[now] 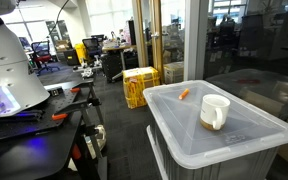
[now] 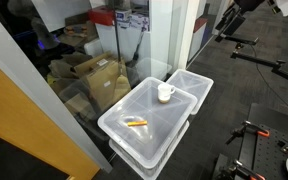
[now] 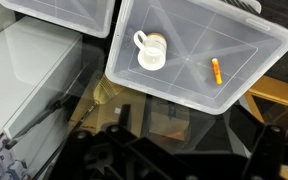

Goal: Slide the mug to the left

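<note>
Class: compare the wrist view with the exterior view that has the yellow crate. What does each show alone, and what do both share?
Only the wrist view: a second bin beside the first, both seen from above. Only the exterior view: the yellow crate and the office behind it. Both: the mug and the orange item, lying apart on the clear lid.

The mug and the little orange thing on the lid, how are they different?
The mug is white with a loop handle; the orange thing is orange and thin. The mug is much bigger than the orange thing. The mug stands upright; the orange thing lies flat. Both rest on the same clear lid, apart from each other.
</note>
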Controlling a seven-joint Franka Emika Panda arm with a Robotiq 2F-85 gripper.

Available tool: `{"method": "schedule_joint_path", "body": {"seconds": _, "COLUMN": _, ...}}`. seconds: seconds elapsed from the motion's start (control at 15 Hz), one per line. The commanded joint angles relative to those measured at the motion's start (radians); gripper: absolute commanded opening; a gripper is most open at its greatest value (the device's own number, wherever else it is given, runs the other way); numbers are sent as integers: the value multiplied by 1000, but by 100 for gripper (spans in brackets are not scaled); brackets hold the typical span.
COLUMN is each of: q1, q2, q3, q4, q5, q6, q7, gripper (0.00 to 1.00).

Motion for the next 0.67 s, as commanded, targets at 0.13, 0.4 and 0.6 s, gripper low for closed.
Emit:
{"method": "schedule_joint_path", "body": {"seconds": 0.13, "q1": 15, "q2": 131, "q3": -13, "q4": 20, "q5": 110, "q6": 98, "q7": -88, "gripper": 100}}
{"method": "schedule_joint_path", "body": {"seconds": 0.4, "q1": 19, "q2": 202, "q3": -3, "q4": 28, "q5": 186, "q6": 121, "q7": -145, "gripper": 100}}
{"method": "schedule_joint_path", "body": {"seconds": 0.6, "q1": 18, "q2": 253, "q3": 9, "q4": 39, "q5": 236, "q6": 145, "q7": -175, "gripper": 100}}
